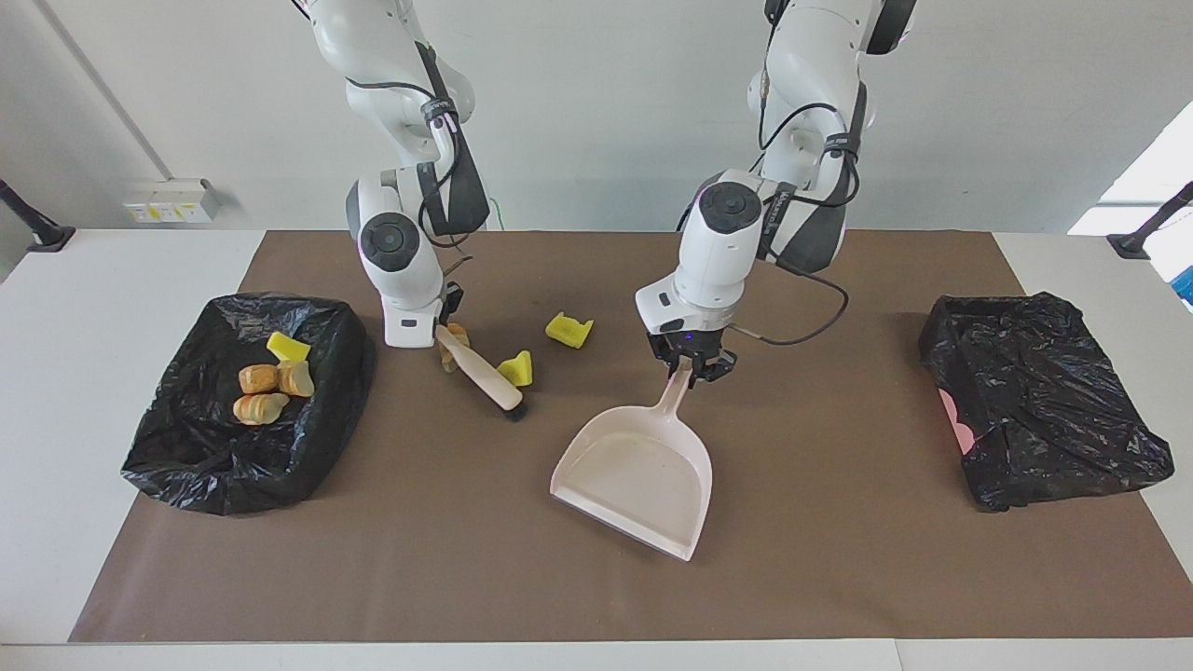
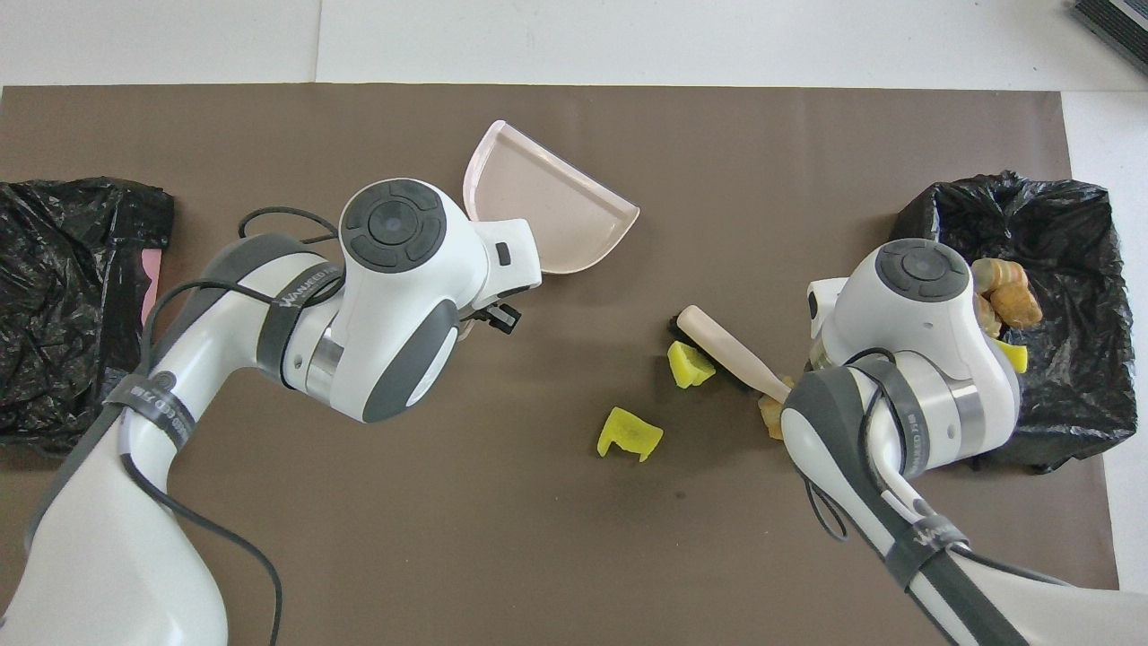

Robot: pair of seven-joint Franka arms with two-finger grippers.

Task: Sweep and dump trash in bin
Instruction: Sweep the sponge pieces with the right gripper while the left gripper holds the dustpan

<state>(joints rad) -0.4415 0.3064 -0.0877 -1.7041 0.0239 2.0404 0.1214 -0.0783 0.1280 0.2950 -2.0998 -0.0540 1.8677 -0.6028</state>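
Trash first: it's small bright yellow spongy scraps plus tan-orange chunks that look like bread. Three pieces are out on the brown mat (image 1: 839,559). One yellow scrap (image 1: 515,370) sits right against the brush head. A second yellow scrap (image 1: 569,330) lies a bit nearer the robots, apart from everything. A tan bread-like chunk (image 1: 456,334) is mostly hidden next to the right gripper. The other pieces are in the open black plastic bin bag (image 1: 186,457) at the right arm's end of the table: a yellow scrap (image 1: 287,347) and about three tan chunks (image 1: 261,407) bunched together.

The right gripper (image 1: 444,334) is low over the mat, fingers pinching the handle of a beige wooden brush with black bristles (image 1: 483,375). The brush slants away from the robots toward the middle of the table, bristles down at the mat.

The left gripper (image 1: 688,365) is near the middle of the table, fingers clamped on the handle tip of a pale beige plastic dustpan (image 1: 638,471). The pan is turned at an angle, its open mouth pointing away from the robots, and there's nothing in it. Can't tell if it's flat on the mat or slightly off it.

A second crumpled black bag (image 1: 1044,410) with a bit of pink showing sits at the left arm's end, well apart from all this.
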